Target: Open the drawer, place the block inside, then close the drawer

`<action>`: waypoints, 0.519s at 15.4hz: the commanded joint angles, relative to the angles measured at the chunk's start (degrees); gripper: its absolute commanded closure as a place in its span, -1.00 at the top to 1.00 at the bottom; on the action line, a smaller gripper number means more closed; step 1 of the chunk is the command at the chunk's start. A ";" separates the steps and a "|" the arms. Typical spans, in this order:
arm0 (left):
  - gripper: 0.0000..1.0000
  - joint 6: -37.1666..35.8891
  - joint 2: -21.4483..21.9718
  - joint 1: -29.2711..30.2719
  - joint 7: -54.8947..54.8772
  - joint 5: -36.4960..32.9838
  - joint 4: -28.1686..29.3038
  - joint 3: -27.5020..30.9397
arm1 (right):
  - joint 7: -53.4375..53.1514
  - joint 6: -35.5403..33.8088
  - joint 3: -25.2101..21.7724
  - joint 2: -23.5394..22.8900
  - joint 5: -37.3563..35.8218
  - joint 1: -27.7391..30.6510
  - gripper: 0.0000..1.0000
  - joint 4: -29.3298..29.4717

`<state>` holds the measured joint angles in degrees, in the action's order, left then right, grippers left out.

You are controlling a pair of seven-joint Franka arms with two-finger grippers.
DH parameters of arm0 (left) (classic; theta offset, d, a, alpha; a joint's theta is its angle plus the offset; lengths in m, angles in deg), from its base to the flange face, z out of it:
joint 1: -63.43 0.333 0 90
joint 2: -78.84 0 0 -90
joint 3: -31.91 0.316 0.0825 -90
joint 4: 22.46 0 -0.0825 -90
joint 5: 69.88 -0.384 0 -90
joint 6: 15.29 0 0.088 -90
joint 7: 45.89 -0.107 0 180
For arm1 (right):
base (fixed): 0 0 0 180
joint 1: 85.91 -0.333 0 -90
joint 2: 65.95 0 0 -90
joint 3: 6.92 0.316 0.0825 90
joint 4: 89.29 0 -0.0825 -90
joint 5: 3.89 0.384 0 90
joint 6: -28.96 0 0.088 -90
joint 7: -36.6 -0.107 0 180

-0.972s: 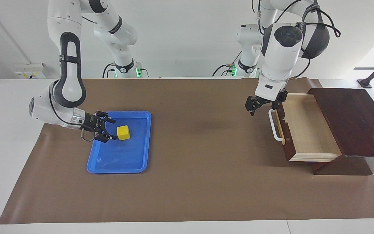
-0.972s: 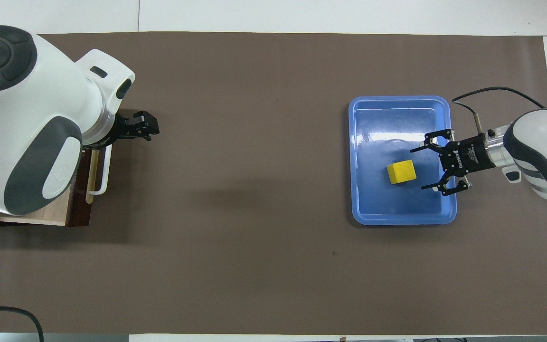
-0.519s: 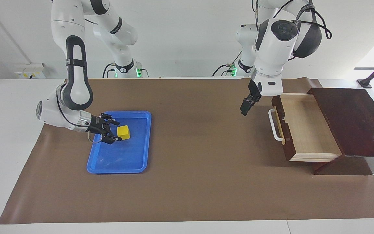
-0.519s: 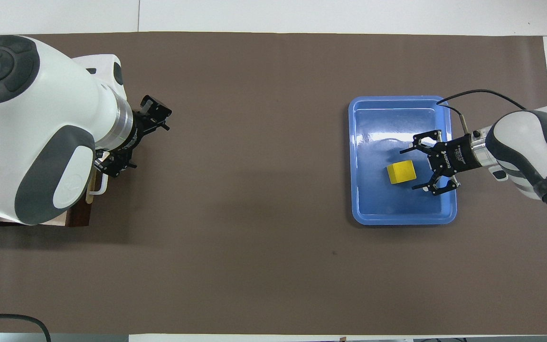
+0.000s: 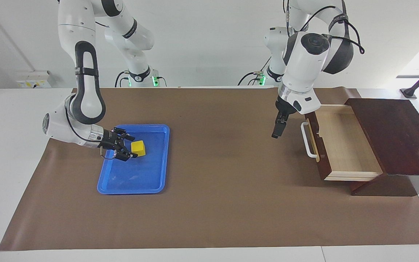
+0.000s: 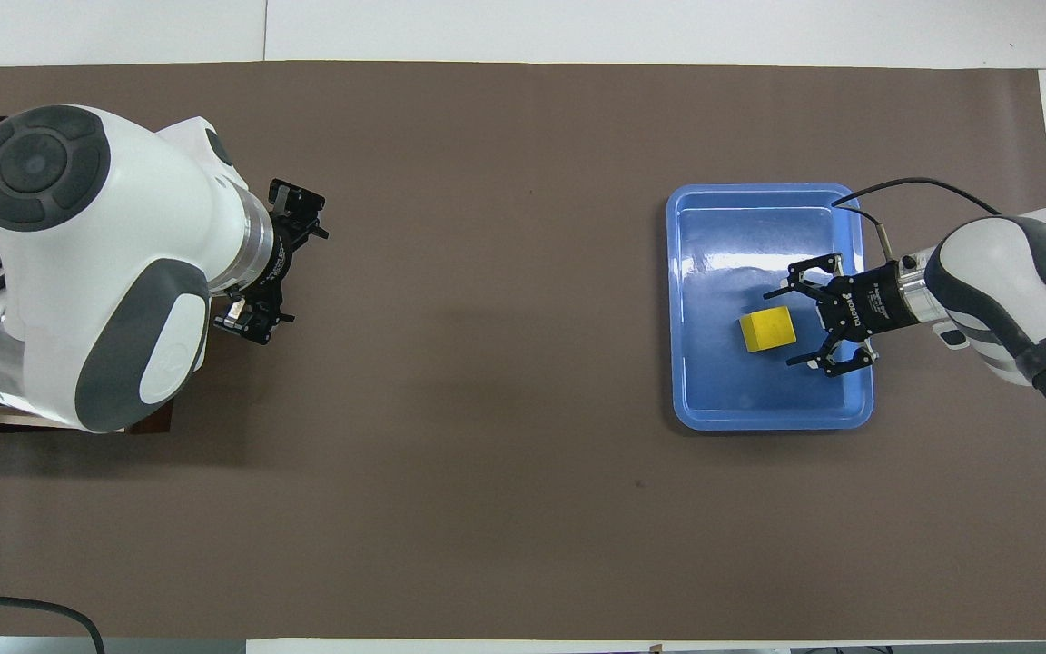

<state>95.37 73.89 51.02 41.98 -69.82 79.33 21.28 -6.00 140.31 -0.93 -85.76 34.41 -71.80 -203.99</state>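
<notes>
Right gripper is open near block; gripper lettering unreadable.

A bright yellow block is sitting in a glossy blue tray; the reddish-brown drawer is showing pale wood and a white handle.

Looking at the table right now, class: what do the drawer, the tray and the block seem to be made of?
Drawer: apparently wood, with pale unvarnished-looking boards inside and a dark reddish, slightly glossy front.
Tray: probably plastic, blue and smooth with bright glare patches.
Block: uncertain, perhaps painted wood, foam or plastic; uniform matte yellow.
</notes>
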 commanded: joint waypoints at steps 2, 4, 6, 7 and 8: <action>1.00 1.58 2.05 -0.87 4.14 0.99 1.93 0.61 | 1.64 1.15 0.16 0.30 0.82 0.40 -0.17 -0.96; 1.00 1.93 2.05 -2.09 6.08 0.99 1.92 0.61 | 1.64 1.15 0.16 0.30 0.81 0.40 -1.00 -0.79; 1.00 1.23 2.14 -1.93 6.35 0.99 1.92 0.61 | 1.73 1.15 0.16 0.30 0.73 0.31 -1.00 -0.35; 1.00 0.97 2.14 -2.10 6.44 0.99 1.84 0.70 | 1.73 0.89 0.16 0.21 0.73 0.40 -1.00 0.26; 1.00 1.05 2.14 -2.19 6.35 0.99 1.84 0.70 | 1.64 0.36 0.25 0.21 0.73 0.40 -1.00 1.14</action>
<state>95.93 74.31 49.87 47.60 -69.75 79.35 21.06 -5.88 140.43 -0.95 -85.76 34.41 -71.80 -203.79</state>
